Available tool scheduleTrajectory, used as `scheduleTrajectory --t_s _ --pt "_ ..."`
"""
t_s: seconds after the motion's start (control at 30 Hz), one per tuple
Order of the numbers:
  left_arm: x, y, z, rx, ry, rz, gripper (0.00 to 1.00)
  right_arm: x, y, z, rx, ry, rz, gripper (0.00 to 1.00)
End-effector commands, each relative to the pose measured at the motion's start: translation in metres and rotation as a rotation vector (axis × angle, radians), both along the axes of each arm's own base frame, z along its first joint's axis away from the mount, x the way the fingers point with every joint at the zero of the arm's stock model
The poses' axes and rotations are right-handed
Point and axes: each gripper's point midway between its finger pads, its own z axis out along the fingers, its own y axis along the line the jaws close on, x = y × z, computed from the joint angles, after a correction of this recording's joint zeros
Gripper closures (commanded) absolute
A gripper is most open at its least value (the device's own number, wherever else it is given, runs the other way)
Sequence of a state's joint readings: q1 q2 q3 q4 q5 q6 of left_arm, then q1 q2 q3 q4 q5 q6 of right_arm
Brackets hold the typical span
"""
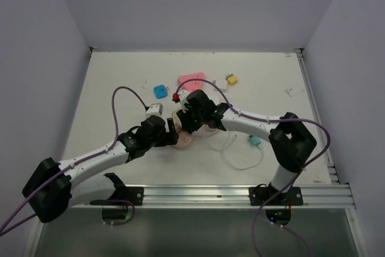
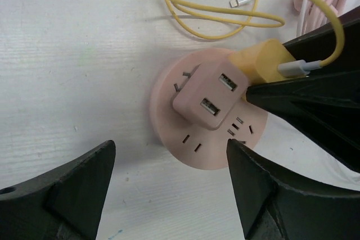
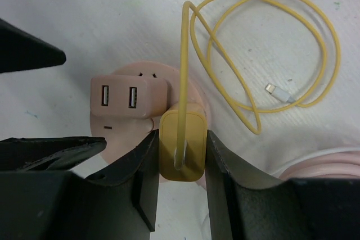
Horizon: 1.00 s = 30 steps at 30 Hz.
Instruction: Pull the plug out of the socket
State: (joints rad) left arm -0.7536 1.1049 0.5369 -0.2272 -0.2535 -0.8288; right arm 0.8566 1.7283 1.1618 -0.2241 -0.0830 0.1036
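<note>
Right end effector (image 3: 181,151) is clamped on the mustard-yellow rectangular plastic plug (image 3: 191,139), one finger pressed against each of its long sides. The plug appears seated in the round pale-pink plastic socket block (image 2: 214,155), which lies flat on the white counter (image 2: 67,54) just beside a pink square two-port USB adapter (image 2: 208,96) plugged into the same block. Left end effector (image 2: 169,181) hangs with its jaws spread wide, at one edge of the block and touching neither it nor the adapter. To pull cleanly, the left end effector would likely need to close on the block's rim or press it down so the block cannot lift with the plug. The right should then draw straight out along the prongs without twisting, clear of the adapter, leaving the looped yellow cable (image 3: 247,111) slack.
</note>
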Motion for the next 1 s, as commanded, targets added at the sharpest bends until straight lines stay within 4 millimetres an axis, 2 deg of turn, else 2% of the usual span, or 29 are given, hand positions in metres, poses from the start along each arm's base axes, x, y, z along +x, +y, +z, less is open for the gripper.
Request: scheduleTrajectory --t_s 0.0,0.13,0.2,0.23,0.27,0.33,0.37,0.47,0.57,0.6,0.63,0.67,0.7,0.73,0.83,0.97 --pt "0.011 -0.008 0.015 0.063 -0.102 -0.131 0.16 -0.001 0.024 0.021 0.067 -0.032 0.14 0.87" --pt "0.015 -0.007 0.014 0.085 -0.125 -0.138 0.16 0.001 0.02 0.01 0.021 -0.05 0.17 0.86" --pt "0.017 -0.007 0.017 0.083 -0.145 -0.143 0.16 -0.001 0.02 0.008 0.022 -0.038 0.164 0.79" --pt "0.017 -0.007 0.019 0.079 -0.153 -0.147 0.16 -0.003 0.021 0.008 0.032 -0.024 0.157 0.74" --pt "0.017 -0.008 0.022 0.067 -0.168 -0.149 0.16 -0.005 0.022 0.012 0.052 -0.016 0.15 0.61" --pt "0.017 -0.01 0.027 0.049 -0.194 -0.165 0.17 -0.007 0.023 0.016 0.088 0.003 0.116 0.49" --pt "0.015 -0.008 0.025 0.055 -0.193 -0.171 0.17 -0.006 0.023 0.022 0.099 -0.009 0.097 0.37" --pt "0.013 -0.005 0.024 0.058 -0.198 -0.173 0.17 -0.002 0.017 0.029 0.105 -0.017 0.036 0.17" --pt "0.012 -0.004 0.024 0.067 -0.202 -0.183 0.17 -0.002 0.009 0.044 0.135 -0.023 -0.045 0.09" --pt "0.012 -0.003 0.024 0.071 -0.204 -0.183 0.17 0.0 0.002 0.039 0.146 -0.024 -0.116 0.08" --pt "0.012 -0.002 0.024 0.074 -0.204 -0.183 0.17 -0.001 -0.002 0.05 0.183 -0.041 -0.15 0.08" --pt "0.013 -0.002 0.024 0.077 -0.209 -0.183 0.17 -0.001 -0.006 0.051 0.203 -0.042 -0.183 0.08" --pt "0.013 -0.002 0.024 0.077 -0.211 -0.182 0.17 -0.004 -0.013 0.042 0.223 -0.031 -0.235 0.09" --pt "0.013 -0.001 0.024 0.076 -0.213 -0.183 0.18 -0.005 -0.016 0.046 0.25 -0.036 -0.257 0.09" --pt "0.013 -0.001 0.025 0.082 -0.219 -0.189 0.18 -0.013 -0.023 0.027 0.253 -0.013 -0.309 0.26" --pt "0.014 -0.003 0.025 0.082 -0.224 -0.195 0.19 -0.025 -0.017 0.003 0.244 0.03 -0.301 0.34"
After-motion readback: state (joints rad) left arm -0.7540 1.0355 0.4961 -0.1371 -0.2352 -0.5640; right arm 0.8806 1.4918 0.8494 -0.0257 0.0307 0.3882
